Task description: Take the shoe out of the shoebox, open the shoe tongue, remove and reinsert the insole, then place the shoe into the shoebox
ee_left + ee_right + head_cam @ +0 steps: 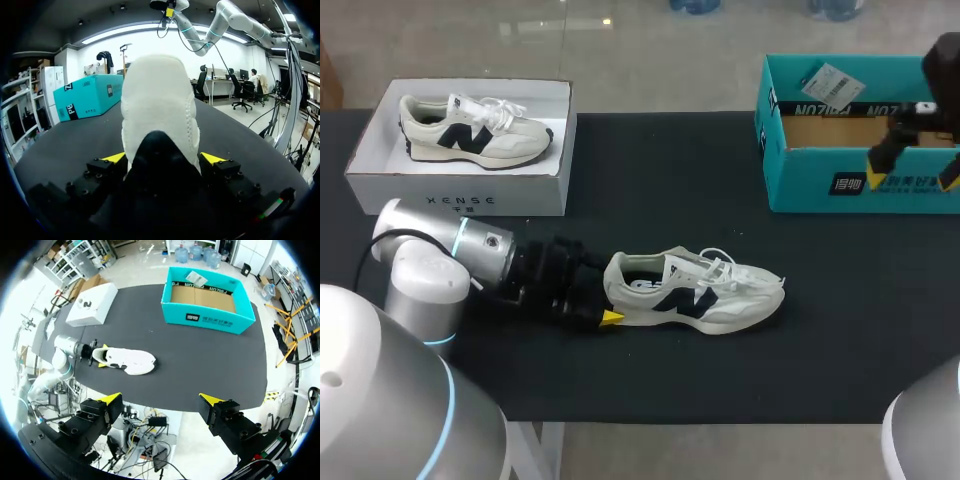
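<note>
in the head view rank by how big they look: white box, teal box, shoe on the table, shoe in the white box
white box, teal box: about alike; teal runs off the edge
shoe on the table
shoe in the white box, but it lies farther

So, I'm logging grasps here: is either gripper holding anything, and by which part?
The left gripper grips the shoe lying on the table by its heel, one finger on each side. The right gripper is open and empty.
</note>
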Available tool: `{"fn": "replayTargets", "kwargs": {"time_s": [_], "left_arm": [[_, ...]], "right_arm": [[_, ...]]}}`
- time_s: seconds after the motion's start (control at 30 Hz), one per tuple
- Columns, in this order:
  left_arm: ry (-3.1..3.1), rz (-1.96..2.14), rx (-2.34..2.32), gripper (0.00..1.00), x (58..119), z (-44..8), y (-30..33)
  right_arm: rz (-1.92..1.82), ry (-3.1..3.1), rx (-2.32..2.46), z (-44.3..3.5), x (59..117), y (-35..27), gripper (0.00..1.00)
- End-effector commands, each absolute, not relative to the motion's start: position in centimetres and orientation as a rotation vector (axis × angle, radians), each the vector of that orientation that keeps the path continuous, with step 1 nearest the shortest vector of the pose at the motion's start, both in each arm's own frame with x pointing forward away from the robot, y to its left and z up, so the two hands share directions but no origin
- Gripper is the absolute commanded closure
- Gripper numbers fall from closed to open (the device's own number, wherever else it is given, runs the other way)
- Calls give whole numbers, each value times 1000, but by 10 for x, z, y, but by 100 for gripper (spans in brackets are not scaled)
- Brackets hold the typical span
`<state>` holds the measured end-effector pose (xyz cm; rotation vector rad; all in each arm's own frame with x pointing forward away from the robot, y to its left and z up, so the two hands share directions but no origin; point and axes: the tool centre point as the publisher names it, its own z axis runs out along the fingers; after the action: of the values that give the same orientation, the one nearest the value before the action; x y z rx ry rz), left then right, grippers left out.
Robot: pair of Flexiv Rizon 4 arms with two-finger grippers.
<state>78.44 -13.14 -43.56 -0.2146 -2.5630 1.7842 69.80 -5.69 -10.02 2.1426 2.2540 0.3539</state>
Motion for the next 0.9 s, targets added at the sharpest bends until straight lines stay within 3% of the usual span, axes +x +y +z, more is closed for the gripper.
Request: {"fn": "replayTargets", "kwargs": {"time_s": [0.03, 0.67, 0.9], "left_arm": [[-2566, 1784, -213, 100, 783, -440, -134], [-2566, 1784, -213, 100, 783, -440, -134], [-2566, 1784, -213, 100, 783, -440, -134]], "right_arm": [[75, 2248, 2288, -112, 740, 9, 0], [-62, 2241, 2358, -201, 760, 114, 0], [-46, 2274, 2340, -202, 759, 118, 0]]}}
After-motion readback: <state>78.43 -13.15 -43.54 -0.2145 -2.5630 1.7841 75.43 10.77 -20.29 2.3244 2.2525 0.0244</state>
